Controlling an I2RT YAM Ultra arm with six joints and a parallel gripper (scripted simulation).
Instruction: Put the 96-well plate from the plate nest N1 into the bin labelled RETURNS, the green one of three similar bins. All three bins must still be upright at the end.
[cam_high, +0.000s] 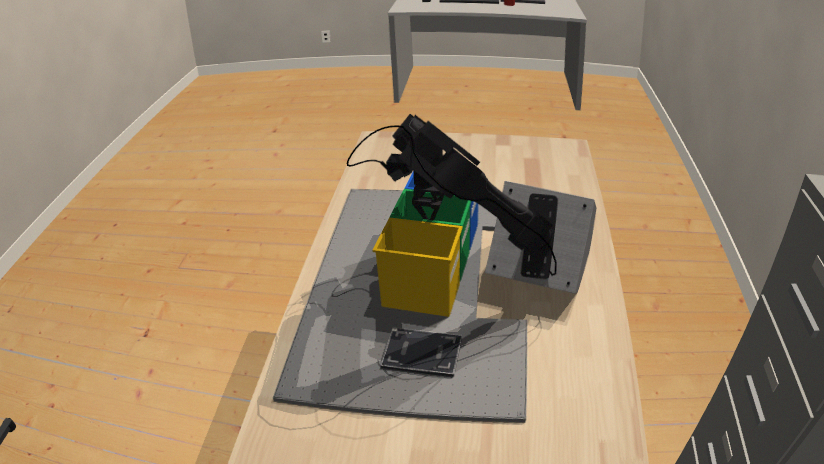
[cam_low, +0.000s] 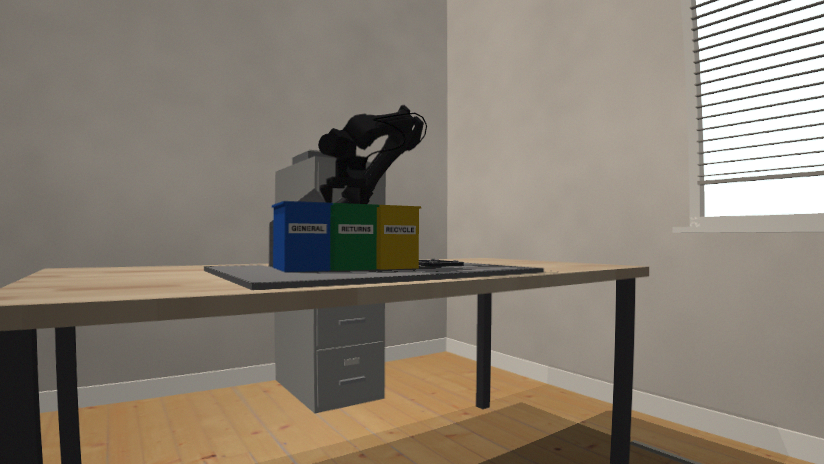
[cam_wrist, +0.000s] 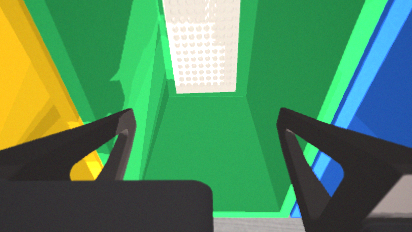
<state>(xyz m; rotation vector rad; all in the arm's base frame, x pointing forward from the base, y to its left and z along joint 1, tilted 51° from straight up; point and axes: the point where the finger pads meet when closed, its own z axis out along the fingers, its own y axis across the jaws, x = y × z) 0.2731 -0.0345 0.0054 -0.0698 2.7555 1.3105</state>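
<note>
The white 96-well plate (cam_wrist: 202, 47) lies deep inside the green RETURNS bin (cam_wrist: 210, 130), leaning against its far wall in the wrist view. My gripper (cam_wrist: 206, 116) is open and empty, its two black fingers spread wide just above the bin's mouth. In the top view the gripper (cam_high: 427, 208) hangs over the green bin (cam_high: 440, 209), which stands between the yellow bin (cam_high: 419, 263) and the blue bin (cam_high: 473, 221). In the exterior view the green bin (cam_low: 353, 237) stands upright with its RETURNS label showing. The black plate nest (cam_high: 420, 351) holds nothing.
The blue GENERAL bin (cam_low: 300, 236) and the yellow RECYCLE bin (cam_low: 398, 236) stand upright, touching the green one. All three bins sit on a grey perforated mat (cam_high: 397, 322). The arm's grey base block (cam_high: 539, 244) is to the right of the bins.
</note>
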